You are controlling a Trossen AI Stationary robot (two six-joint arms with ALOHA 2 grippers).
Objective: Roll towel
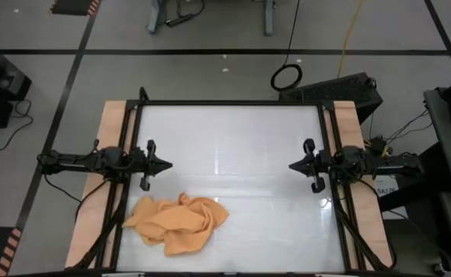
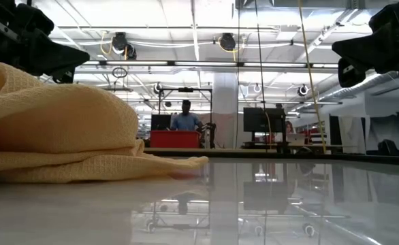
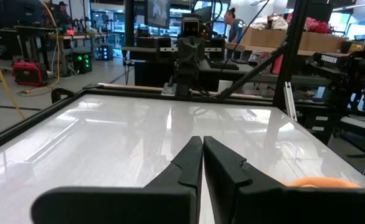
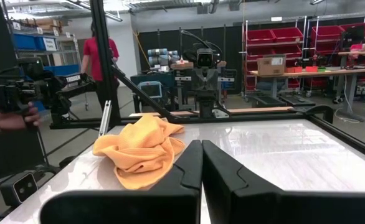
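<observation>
The towel [image 1: 178,221], an orange-tan cloth, lies crumpled in a heap on the white tabletop [image 1: 233,154] near its front-left corner; it also shows in the low view [image 2: 56,129] and the right wrist view [image 4: 142,152]. My left gripper [image 1: 168,164] hovers shut at the table's left edge, above and just behind the towel. My right gripper [image 1: 292,165] hovers shut at the right edge, far from the towel. Both point level toward the table's middle and hold nothing.
A black frame [image 1: 229,103] borders the tabletop, with wooden strips [image 1: 110,123] at both sides. Bare white surface spreads across the middle, far and right parts of the table. People stand in the room beyond [image 4: 101,53].
</observation>
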